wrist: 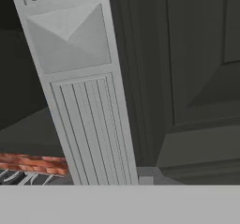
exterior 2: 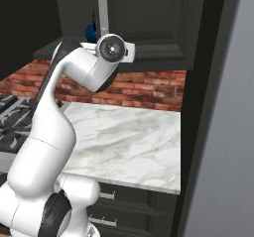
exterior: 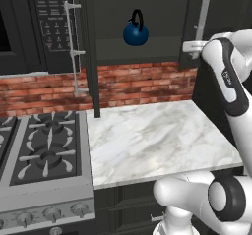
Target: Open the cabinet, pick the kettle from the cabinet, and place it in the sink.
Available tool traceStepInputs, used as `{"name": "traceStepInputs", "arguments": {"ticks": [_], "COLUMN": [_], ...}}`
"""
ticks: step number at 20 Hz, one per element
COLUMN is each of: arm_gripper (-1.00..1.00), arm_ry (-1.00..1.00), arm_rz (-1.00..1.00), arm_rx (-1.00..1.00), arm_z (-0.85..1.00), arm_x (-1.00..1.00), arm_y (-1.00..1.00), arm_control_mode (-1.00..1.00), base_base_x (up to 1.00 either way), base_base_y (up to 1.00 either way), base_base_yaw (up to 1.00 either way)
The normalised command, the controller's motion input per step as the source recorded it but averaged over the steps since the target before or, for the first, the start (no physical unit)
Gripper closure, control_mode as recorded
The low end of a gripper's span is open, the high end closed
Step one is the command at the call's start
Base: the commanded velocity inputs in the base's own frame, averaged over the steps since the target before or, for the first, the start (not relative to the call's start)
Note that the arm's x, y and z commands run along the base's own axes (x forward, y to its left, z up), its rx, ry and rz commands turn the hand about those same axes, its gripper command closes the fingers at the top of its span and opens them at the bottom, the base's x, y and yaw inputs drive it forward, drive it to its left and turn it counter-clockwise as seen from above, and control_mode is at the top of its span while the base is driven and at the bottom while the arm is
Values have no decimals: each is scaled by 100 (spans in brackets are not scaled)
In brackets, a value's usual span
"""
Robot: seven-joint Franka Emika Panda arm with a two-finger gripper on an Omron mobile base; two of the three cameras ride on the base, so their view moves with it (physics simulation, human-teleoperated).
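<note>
The black wall cabinet (exterior: 147,3) has its left door swung wide, silver bar handle (exterior: 74,47) facing out. Inside on the shelf stands the small dark-blue kettle (exterior: 135,32) with its black loop handle, also peeking past the bar as the kettle (exterior 2: 91,32). My gripper (exterior: 193,46) is at the lower end of the right door's long silver handle (exterior: 202,15), shut on it. In the hand view that ribbed grey handle (wrist: 79,101) stands very close in front of the dark door panel (wrist: 201,78). The sink is out of view.
A white marble counter (exterior: 147,135) lies below the cabinet, backed by red brick (exterior: 138,84). A gas stove (exterior: 44,145) sits to its left under the black microwave (exterior: 54,17). A tall dark and grey panel (exterior 2: 223,132) closes the right side.
</note>
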Motion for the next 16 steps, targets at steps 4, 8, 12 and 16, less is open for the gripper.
{"name": "traceStepInputs", "arguments": {"ticks": [4,8,12,16], "arm_gripper": [100,100,100,-100], "arm_ry": [0,0,0,0], "arm_rz": [14,10,1,0], "arm_rx": [0,-2,-11,-8], "arm_z": [13,13,-6,-16], "arm_x": [-64,-64,-47,-25], "arm_y": [-41,-41,-9,0], "arm_control_mode": [-100,-100,-100,-100], "base_base_x": [0,0,0,0], "base_base_y": [0,0,0,0], "base_base_yaw": [0,0,0,0]}}
